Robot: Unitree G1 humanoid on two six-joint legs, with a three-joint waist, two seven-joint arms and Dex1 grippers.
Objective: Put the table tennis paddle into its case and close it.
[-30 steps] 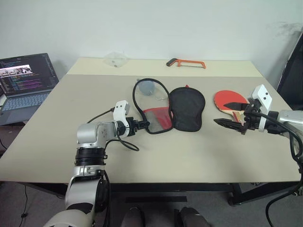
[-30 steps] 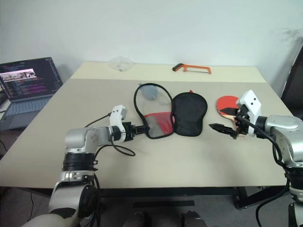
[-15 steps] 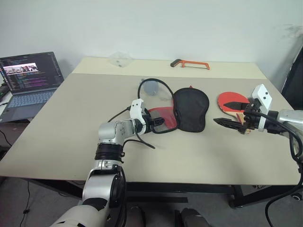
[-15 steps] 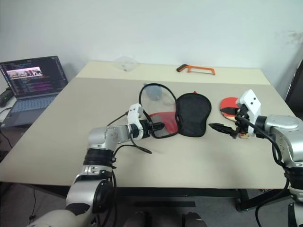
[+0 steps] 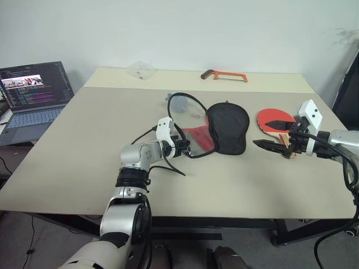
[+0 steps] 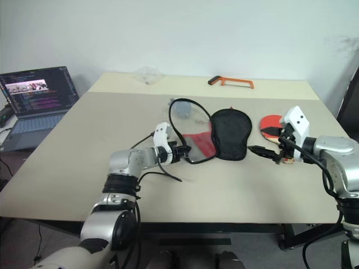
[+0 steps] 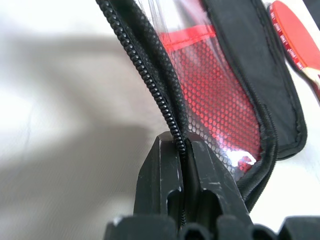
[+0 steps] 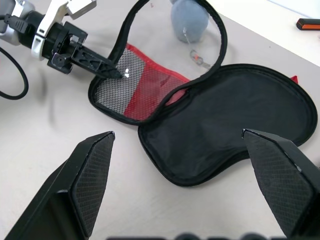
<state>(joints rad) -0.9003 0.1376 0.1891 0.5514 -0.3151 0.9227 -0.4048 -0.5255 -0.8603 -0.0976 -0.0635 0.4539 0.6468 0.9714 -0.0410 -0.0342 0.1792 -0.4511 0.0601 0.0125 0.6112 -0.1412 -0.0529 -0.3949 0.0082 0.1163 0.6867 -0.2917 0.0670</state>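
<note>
Now that the left gripper [image 7: 182,150] has travelled to the case [image 5: 227,128] and closed on the zip edge of its raised flap (the jaws stood apart a second ago), the mouth can probably be held open. The right gripper [image 5: 273,136], jaws wide and empty, hovers above the table tennis paddle [image 5: 270,120], which lies just right of the case.

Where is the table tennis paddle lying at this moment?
The table tennis paddle lies on the table's right side, beside the open case and behind the right gripper.
</note>
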